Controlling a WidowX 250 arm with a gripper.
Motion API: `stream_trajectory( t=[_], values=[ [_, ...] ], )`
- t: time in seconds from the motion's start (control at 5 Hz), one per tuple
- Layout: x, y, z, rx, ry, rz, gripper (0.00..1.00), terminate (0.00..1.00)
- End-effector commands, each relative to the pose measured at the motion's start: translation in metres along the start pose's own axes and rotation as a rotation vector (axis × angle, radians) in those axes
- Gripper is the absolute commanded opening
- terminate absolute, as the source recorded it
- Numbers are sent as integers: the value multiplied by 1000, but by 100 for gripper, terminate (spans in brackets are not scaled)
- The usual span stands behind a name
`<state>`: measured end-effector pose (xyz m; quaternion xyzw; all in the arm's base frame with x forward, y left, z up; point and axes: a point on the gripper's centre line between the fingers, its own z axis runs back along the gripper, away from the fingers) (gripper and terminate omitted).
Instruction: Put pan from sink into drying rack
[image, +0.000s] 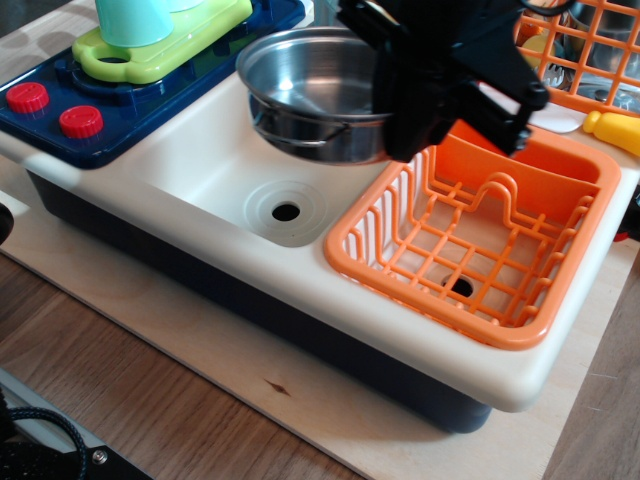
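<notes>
The shiny steel pan (310, 85) hangs in the air above the right part of the cream-white sink (210, 165), close to the left edge of the orange drying rack (480, 240). My black gripper (405, 110) is shut on the pan's right rim and holds it tilted a little. One wire loop handle shows at the pan's front. The gripper's body hides the pan's right side and the rack's far left corner. The sink basin with its round drain hole (286, 211) holds nothing.
A navy toy stove with red knobs (60, 110) and a green board with a teal cup (150, 30) stand at the left. An orange wire-grid basket (590, 50) stands at the back right, with a yellow handle (615, 128) beside it.
</notes>
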<state>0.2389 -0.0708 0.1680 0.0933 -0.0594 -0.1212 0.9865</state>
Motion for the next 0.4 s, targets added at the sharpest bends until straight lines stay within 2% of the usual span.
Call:
stream_trajectory(
  t=[0.0,0.2],
  values=[
    [27,-35,6,-29,-86,43,0,0],
    [32,-46,-1,-57,-112,34,100,100]
  ],
)
